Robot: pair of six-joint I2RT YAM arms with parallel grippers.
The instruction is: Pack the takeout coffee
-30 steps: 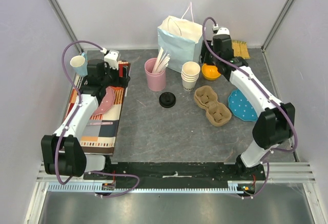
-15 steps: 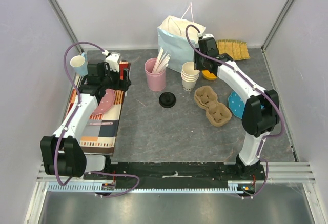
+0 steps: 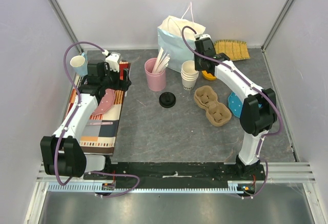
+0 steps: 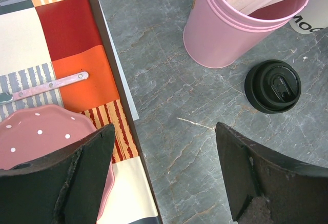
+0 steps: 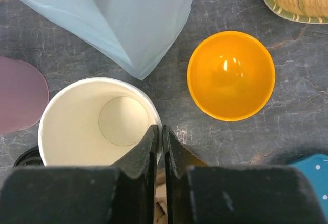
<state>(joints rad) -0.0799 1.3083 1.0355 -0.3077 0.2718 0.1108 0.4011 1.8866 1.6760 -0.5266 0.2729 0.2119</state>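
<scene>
I saw a black cup lid lying flat on the grey table (image 3: 154,131), with no cup under it. It lay just in front of the pink cup (image 3: 155,75) that held white sticks, and to the left of the cardboard cup carrier (image 3: 212,105). It was outside the pale blue paper bag (image 3: 177,37), which stood at the back of the table. No gripper touched it.

The left gripper (image 4: 164,175) hovered above the table beside the edge of the striped placemat (image 4: 77,39). Its fingers (image 4: 87,178) were spread wide with nothing between them. In the left wrist view the black lid lay ahead and to the right of them, apart from both. A pink dotted plate (image 4: 46,131) lay on the placemat, partly under the left finger.

The right gripper (image 5: 159,129) was over the stack of lidless white cups (image 3: 190,76), in front of the bag. Its fingers (image 5: 143,155) were almost pressed together, with only a thin slit between them. The tips were at the right rim of the top cup (image 5: 97,121). I could not tell if the paper wall was caught in the slit. An orange bowl (image 5: 230,75) sat near, on the right of that cup.
</scene>
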